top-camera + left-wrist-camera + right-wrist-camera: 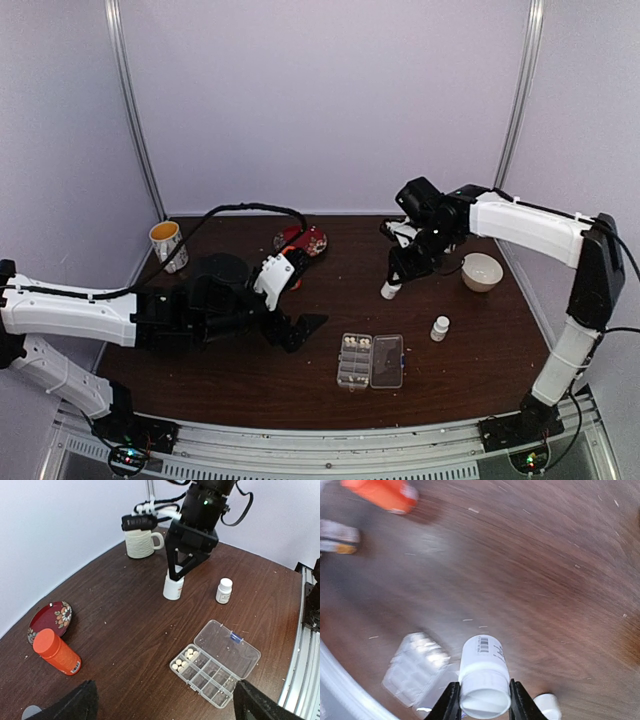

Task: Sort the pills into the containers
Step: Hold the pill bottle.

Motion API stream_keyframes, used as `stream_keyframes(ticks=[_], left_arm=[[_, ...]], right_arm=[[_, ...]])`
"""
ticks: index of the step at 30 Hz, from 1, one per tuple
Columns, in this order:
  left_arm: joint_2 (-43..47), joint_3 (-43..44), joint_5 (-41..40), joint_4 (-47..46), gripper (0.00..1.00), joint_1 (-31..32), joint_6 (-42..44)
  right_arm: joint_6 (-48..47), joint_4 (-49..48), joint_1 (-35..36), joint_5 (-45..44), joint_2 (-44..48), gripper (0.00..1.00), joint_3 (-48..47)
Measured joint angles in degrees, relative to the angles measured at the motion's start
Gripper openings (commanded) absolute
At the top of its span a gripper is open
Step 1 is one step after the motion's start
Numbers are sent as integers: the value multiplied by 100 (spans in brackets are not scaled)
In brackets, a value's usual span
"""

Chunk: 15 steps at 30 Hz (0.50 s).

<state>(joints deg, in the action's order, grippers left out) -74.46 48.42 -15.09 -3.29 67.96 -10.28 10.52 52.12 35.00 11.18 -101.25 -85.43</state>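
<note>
The clear organiser box (215,662) lies with its lid flat open, in the middle of the table (370,361). Cream pills (184,659) fill two end containers of it. My right gripper (179,575) is shut on the cap end of a small white bottle (173,586), which is held in the air left of a second white bottle (224,590). In the right wrist view the fingers (451,702) press both sides of that bottle (484,675), and the box (417,665) is blurred. My left gripper (165,700) hangs open and holds nothing, above the table just near the box.
An orange bottle (56,651) stands by a red patterned plate (50,620) at the back left. A mug (141,542) and a white bowl (482,271) sit behind the right arm. Another mug is at the far left corner.
</note>
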Motion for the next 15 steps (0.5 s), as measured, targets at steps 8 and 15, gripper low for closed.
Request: stream_keyframes(ticks=[8, 15], left_arm=[[348, -697, 511, -1047, 90, 0, 564], [470, -1338, 1416, -2358, 87, 0, 1606]], right_arm=[[444, -1086, 557, 1871, 1834, 13, 933], [927, -1873, 1355, 2756, 2159, 12, 1097]])
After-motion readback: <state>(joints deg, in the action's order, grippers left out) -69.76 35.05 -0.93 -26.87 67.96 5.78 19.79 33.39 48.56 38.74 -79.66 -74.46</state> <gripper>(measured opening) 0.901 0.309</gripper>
